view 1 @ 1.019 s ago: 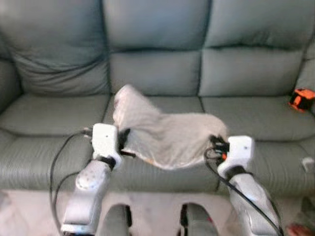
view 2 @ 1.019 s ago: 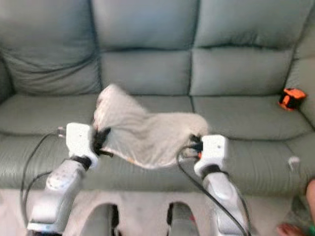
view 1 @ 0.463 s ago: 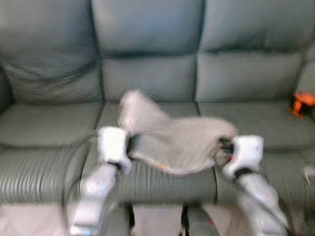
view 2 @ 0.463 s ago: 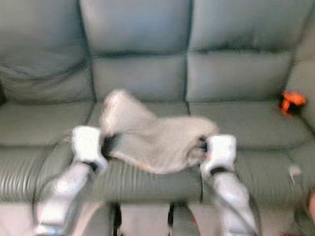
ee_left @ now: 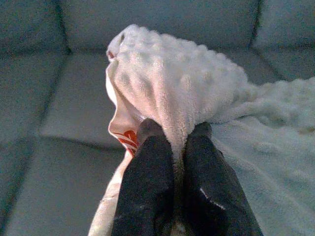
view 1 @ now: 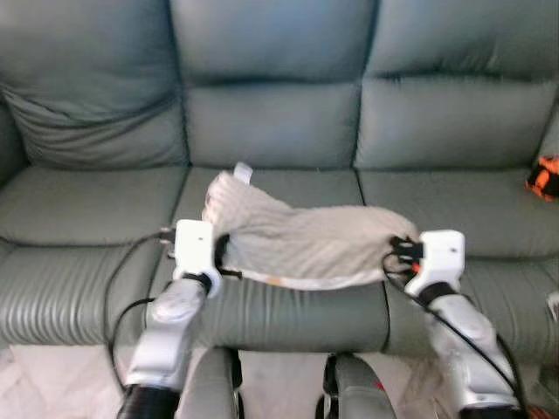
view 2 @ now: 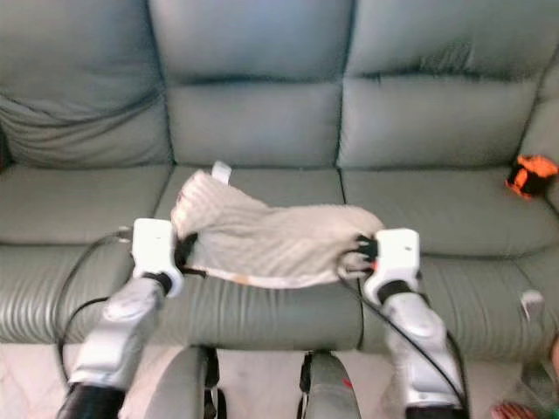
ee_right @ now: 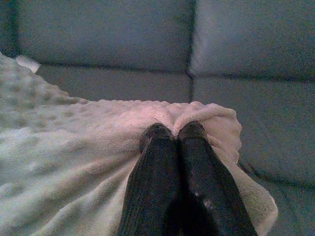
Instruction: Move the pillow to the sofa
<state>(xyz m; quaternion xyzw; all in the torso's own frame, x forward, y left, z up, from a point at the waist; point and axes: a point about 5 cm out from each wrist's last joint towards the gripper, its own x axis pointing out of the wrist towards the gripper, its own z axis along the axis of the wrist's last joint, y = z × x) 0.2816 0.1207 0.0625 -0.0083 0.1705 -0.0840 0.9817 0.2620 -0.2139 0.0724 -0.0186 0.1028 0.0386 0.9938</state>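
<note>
A limp cream, nubbly pillow hangs stretched between my two grippers over the front of the grey sofa's middle seat. Its underside is still above the seat cushion. My left gripper is shut on the pillow's left corner, where the fabric bunches upward with a small white tag at its tip. My right gripper is shut on the right corner. In the left wrist view both black fingers pinch the cloth tightly.
An orange and black object lies on the sofa's right seat near the armrest. A small white item sits by the sofa's front right. Part of a person shows at the far lower right. My legs stand close against the sofa front.
The camera has steadied after a blurred shift. The pillow has come lower and flatter toward the middle seat, still gripped at both corners.
</note>
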